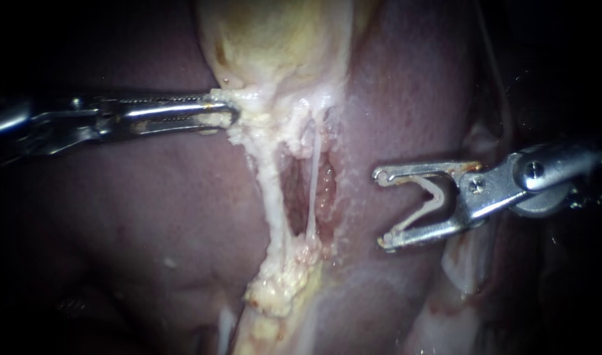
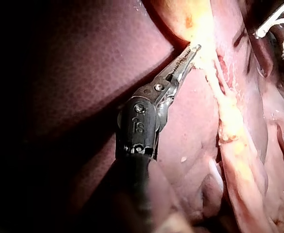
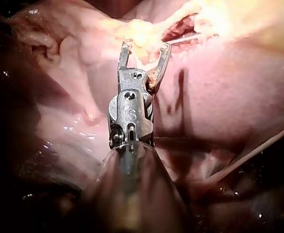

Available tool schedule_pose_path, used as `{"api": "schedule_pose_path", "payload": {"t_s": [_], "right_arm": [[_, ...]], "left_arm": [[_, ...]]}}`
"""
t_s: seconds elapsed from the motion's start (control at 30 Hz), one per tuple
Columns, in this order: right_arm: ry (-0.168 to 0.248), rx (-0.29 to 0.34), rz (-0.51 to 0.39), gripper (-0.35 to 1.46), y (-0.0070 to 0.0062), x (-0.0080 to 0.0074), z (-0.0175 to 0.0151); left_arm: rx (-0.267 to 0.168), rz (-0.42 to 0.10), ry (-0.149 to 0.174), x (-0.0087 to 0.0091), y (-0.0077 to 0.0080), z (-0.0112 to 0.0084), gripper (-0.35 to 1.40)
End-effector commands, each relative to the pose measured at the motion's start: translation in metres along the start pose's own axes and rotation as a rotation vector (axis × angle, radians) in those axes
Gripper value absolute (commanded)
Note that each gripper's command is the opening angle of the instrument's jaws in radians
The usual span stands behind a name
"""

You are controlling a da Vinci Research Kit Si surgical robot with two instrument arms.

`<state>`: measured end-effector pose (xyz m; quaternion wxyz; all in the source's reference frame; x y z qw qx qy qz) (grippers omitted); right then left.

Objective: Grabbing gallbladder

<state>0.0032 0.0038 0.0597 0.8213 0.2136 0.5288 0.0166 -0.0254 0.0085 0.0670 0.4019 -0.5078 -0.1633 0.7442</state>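
Jaws of the left instrument stand narrow and close together, clamped on the pale, ragged lower edge of the gallbladder. A shred of that whitish tissue lies over their tip. In the left wrist view the same left instrument shows toothed inner faces with only a slim gap, its tip pressed into the pale tissue just ahead of it. The shaft runs off to the left, lying flat across the dark red liver.

The gallbladder is a yellowish-cream sac at the top middle of the endoscope view, set between lobes of liver. Below the held edge a thick pale strand runs down to a lumpy yellow clump of fat. Just to its right a thin strand stretches taut. A raw reddish pocket opens beside the thin strand.

The right instrument holds its jaws wide, gripping nothing, with the tips pointing towards the pocket but apart from it. Its shaft comes in from the right. In the right wrist view the right instrument has its spread jaws just short of the yellow-white tissue ahead, with smooth liver to the side.
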Motion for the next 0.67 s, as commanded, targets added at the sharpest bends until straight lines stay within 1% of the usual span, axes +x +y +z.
{"api": "schedule_pose_path", "payload": {"t_s": [0.03,0.1,0.17,0.2,0.3,0.4,0.67], "right_arm": [[0.0,0.0,0.0,0.5,0.0,0.0,0.0],[0.0,0.0,0.0,0.5,0.0,0.0,0.0],[0.0,0.0,0.0,0.5,0.0,0.0,-0.0001],[0.0,0.0,0.0,0.5,0.0,0.0,0.0],[0.0,0.0,0.0,0.5,0.0,0.0,0.0],[0.0,0.0,0.0,0.5,0.0,0.0,0.0],[0.0,0.0,0.0,0.5,0.0,0.0,-0.0001]], "left_arm": [[0.002,-0.01,0.016,0.0009,-0.0003,-0.0007,-0.35],[0.006,-0.013,0.042,0.0026,-0.0008,-0.0023,-0.35],[0.01,-0.012,0.054,0.0038,-0.0013,-0.0037,-0.35],[0.015,-0.009,0.057,0.004,-0.0015,-0.0041,-0.35],[0.029,-0.015,0.06,0.0042,-0.0017,-0.0047,-0.35],[0.044,-0.017,0.061,0.0041,-0.0016,-0.0045,-0.35],[0.047,-0.013,0.062,0.004,-0.0015,-0.0044,-0.35]]}}
